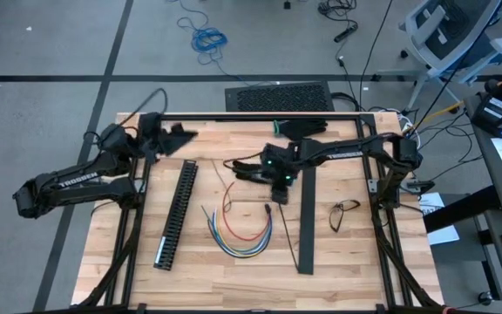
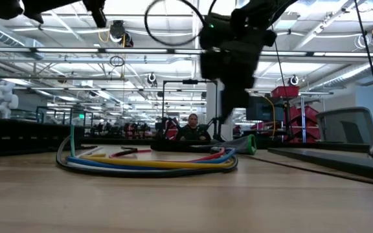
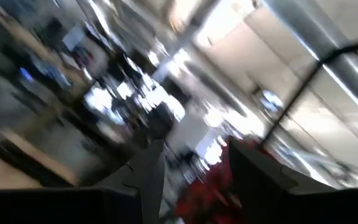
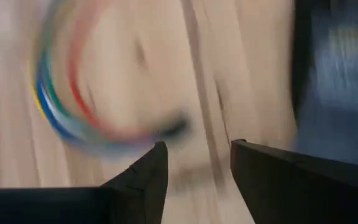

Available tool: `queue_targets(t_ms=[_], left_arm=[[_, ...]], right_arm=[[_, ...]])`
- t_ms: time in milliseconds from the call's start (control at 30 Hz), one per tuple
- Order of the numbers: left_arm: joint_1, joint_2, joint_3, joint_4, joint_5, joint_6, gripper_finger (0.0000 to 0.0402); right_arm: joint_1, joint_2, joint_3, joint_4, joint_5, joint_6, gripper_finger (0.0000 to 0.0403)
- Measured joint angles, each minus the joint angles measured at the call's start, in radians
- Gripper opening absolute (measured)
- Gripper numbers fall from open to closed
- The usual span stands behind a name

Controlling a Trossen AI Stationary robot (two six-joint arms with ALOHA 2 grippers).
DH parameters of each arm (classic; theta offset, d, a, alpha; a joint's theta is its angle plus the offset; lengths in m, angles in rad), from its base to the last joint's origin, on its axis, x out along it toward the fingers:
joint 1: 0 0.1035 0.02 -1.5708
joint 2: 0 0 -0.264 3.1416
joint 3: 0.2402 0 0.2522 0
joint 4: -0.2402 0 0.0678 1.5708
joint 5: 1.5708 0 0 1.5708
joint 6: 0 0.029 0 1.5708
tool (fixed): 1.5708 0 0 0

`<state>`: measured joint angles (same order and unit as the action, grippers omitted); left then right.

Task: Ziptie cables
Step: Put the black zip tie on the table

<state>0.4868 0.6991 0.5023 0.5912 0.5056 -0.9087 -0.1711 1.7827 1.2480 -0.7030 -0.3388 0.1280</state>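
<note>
The cables, thin red, yellow, blue and green wires, lie in a U-shaped bend on the wooden table near its middle. In the low view the cables lie flat on the top. My right gripper hangs above the table just beyond the cables' right ends, slanting down, and is open. Its wrist view shows the cables ahead of the right gripper, with nothing between the fingers. My left gripper is at the far left, raised and open. In its wrist view the left gripper points into the room.
A long black slotted duct lies left of the cables. A long black strip lies right of them, and a small dark looped thing lies farther right. A person is seated beyond the table's far edge.
</note>
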Motion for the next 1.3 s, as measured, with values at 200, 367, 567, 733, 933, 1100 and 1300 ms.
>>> queue_targets(t_ms=[200, 367, 567, 733, 933, 1100, 1300], left_arm=[[-0.146, 0.002, 0.001, -0.382, -0.003, 0.199, 0.0173], [-0.27, 0.009, 0.001, -0.598, -0.156, 0.375, 0.0173], [-0.406, 0.01, 0.001, -0.702, -0.317, 0.452, 0.0173], [-0.509, 0.016, 0.001, -0.707, -0.48, 0.427, 0.0173], [-0.568, 0.021, 0.016, -0.695, -0.687, 0.373, 0.0173], [-0.568, 0.021, 0.052, -0.673, -0.784, 0.365, 0.0173], [-0.568, 0.021, 0.104, -0.684, -0.838, 0.426, 0.0173]], right_arm=[[0.052, -0.078, 0.001, -0.274, -0.005, 0.008, 0.0149], [0.139, -0.096, 0.001, -0.329, -0.003, 0.193, 0.0146], [0.262, -0.094, -0.121, -0.232, 0.021, 0.48, 0.0146], [0.341, -0.094, -0.287, -0.039, 0.023, 0.678, 0.0146], [0.366, -0.095, -0.395, 0.434, 0.058, 0.826, 0.0146], [0.317, -0.094, -0.364, 0.71, 0.168, 0.814, 0.0146], [0.288, -0.094, -0.208, 0.734, 0.204, 0.622, 0.0143]])
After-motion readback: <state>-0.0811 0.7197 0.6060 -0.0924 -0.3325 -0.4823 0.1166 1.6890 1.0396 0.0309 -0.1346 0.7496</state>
